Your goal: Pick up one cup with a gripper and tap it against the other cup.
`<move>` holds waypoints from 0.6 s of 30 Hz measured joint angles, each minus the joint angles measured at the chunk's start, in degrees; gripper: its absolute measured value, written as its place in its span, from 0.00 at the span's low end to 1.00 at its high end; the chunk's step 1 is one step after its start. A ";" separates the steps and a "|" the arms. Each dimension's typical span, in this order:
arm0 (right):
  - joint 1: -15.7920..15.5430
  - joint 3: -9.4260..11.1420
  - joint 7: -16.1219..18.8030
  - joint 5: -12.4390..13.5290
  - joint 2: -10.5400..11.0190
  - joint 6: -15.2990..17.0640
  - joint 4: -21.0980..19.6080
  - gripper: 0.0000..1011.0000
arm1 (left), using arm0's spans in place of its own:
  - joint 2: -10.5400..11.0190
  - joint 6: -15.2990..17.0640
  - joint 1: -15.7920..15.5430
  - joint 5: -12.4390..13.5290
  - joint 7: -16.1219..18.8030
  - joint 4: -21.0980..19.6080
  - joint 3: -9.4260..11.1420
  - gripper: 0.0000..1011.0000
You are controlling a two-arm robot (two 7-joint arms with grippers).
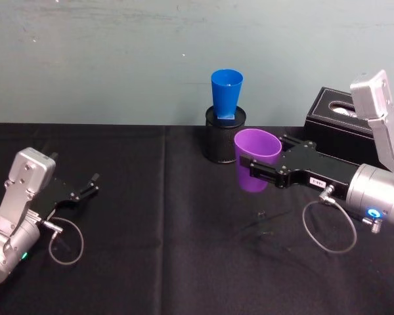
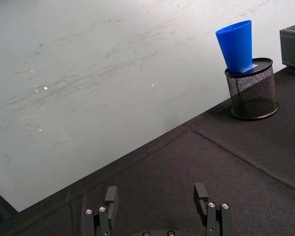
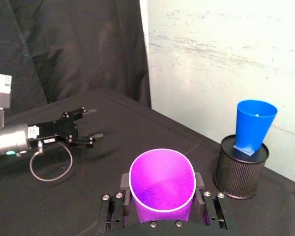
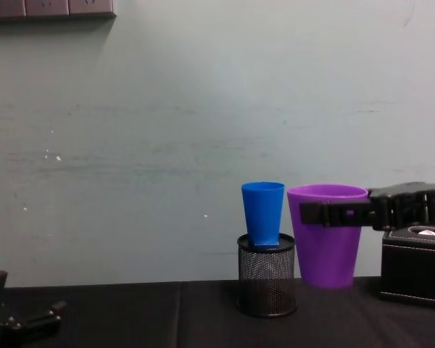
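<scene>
Right end effector [image 1: 261,172] is clamped around the purple cup [image 1: 257,159], one finger [image 3: 122,183] on each side of it just below the rim, and the cup sits upright in the grip. It's up off the table [image 1: 184,262]; I can see its faint shadow on the black cloth underneath.

The blue cup [image 1: 226,92] is standing upright on top of the upside-down black mesh pen holder [image 1: 222,141], back near the wall. The purple one hangs just to the right of the holder and a bit closer to me. From the chest cam the two rims look almost level, with a thin sliver of wall between them, so I'd say they're close but not touching. The angle isn't great for judging depth though, so I can't be sure.

Left end effector [image 1: 92,185] is parked low over the left side of the table, fingers spread wide with nothing in them, well away from both cups.

There's also a black box [image 1: 335,111] on the right at the back, just behind the right arm.
</scene>
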 joint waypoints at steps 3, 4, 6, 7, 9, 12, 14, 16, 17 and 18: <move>0.25 -0.25 -0.36 0.40 0.26 0.00 -0.55 0.72 | 0.00 0.00 0.00 0.00 0.00 0.00 0.00 1.00; 0.37 -0.39 -0.51 0.57 0.37 -0.02 -0.72 0.72 | 0.00 0.00 0.00 0.00 0.00 0.00 0.00 1.00; 0.45 -0.58 -0.56 0.74 0.47 -0.08 -0.79 0.72 | 0.00 0.00 0.00 0.00 0.00 0.00 0.00 1.00; 0.51 -0.69 -0.60 0.84 0.54 -0.14 -0.87 0.72 | 0.00 0.00 0.00 0.00 0.00 0.00 0.00 1.00; 0.50 -0.69 -0.60 0.84 0.54 -0.15 -0.87 0.72 | 0.00 0.00 0.00 0.00 0.00 0.00 0.00 1.00; 0.49 -0.66 -0.60 0.82 0.52 -0.15 -0.87 0.72 | 0.00 0.00 0.00 0.00 0.00 0.00 0.00 1.00; 0.48 -0.64 -0.60 0.81 0.51 -0.15 -0.87 0.72 | 0.00 0.00 0.00 0.00 0.00 0.00 0.00 1.00; 0.47 -0.63 -0.60 0.80 0.50 -0.15 -0.87 0.72 | 0.00 0.00 0.00 0.00 0.00 0.00 0.00 1.00; 0.47 -0.62 -0.60 0.80 0.50 -0.15 -0.87 0.72 | 0.00 0.00 0.00 0.00 0.00 0.00 0.00 1.00; 0.47 -0.61 -0.60 0.79 0.49 -0.15 -0.87 0.72 | 0.00 0.00 0.00 0.00 0.00 0.00 0.00 1.00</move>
